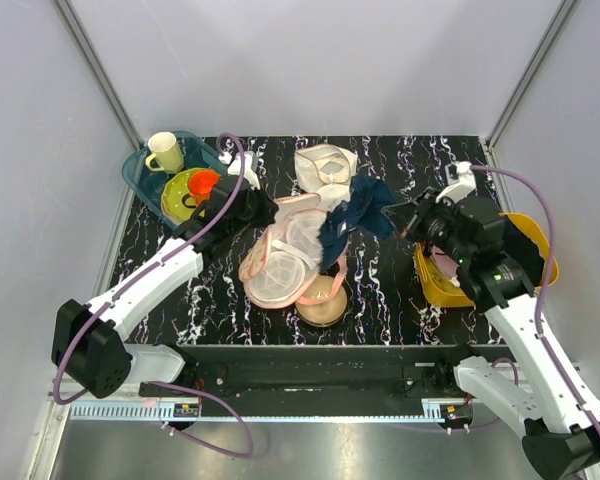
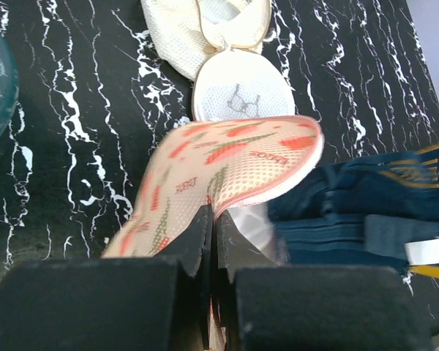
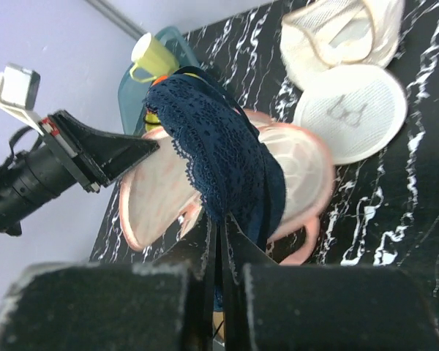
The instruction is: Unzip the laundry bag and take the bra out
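Observation:
The salmon-pink laundry bag (image 1: 283, 255) lies open in the middle of the table, its pale inside showing. My left gripper (image 1: 252, 207) is shut on the bag's upper flap; in the left wrist view the carrot-printed flap (image 2: 227, 164) rises from between my shut fingers (image 2: 214, 219). My right gripper (image 1: 408, 222) is shut on the navy lace bra (image 1: 355, 210) and holds it above and to the right of the bag. In the right wrist view the bra (image 3: 219, 142) hangs from my gripper (image 3: 221, 228) in front of the open bag (image 3: 161, 194).
A round white mesh disc with beige cloth (image 1: 325, 166) lies behind the bag. A tan dome bowl (image 1: 322, 302) sits in front of it. A teal tray (image 1: 138, 170) with a yellow cup (image 1: 164, 151) and dishes is at the back left. A yellow container (image 1: 442, 283) is under the right arm.

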You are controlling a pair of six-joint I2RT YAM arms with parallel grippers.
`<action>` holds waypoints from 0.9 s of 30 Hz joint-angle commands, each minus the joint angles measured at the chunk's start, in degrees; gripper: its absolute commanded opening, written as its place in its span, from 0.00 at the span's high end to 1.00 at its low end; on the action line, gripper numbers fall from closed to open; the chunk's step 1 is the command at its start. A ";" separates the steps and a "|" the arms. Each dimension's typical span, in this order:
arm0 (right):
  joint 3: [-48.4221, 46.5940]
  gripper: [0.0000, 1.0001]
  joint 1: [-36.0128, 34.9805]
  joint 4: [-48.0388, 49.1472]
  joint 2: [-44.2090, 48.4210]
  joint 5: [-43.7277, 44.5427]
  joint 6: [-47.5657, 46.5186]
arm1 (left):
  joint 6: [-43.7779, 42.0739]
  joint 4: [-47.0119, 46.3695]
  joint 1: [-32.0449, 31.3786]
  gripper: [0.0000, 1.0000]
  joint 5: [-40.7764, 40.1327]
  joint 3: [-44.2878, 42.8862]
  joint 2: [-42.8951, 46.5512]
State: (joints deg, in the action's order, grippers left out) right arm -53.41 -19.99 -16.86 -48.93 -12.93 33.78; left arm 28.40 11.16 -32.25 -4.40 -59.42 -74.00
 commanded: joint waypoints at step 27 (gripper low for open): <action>-31.49 1.00 5.92 -23.64 -4.33 50.99 -21.83 | 0.16 -1.84 0.96 1.00 3.00 1.85 2.01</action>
State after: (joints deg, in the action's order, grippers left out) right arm -83.96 -17.63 -37.67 -53.98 35.00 13.06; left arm 29.02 11.07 -31.59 -3.55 -57.49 -73.97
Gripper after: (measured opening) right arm 0.012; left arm 0.012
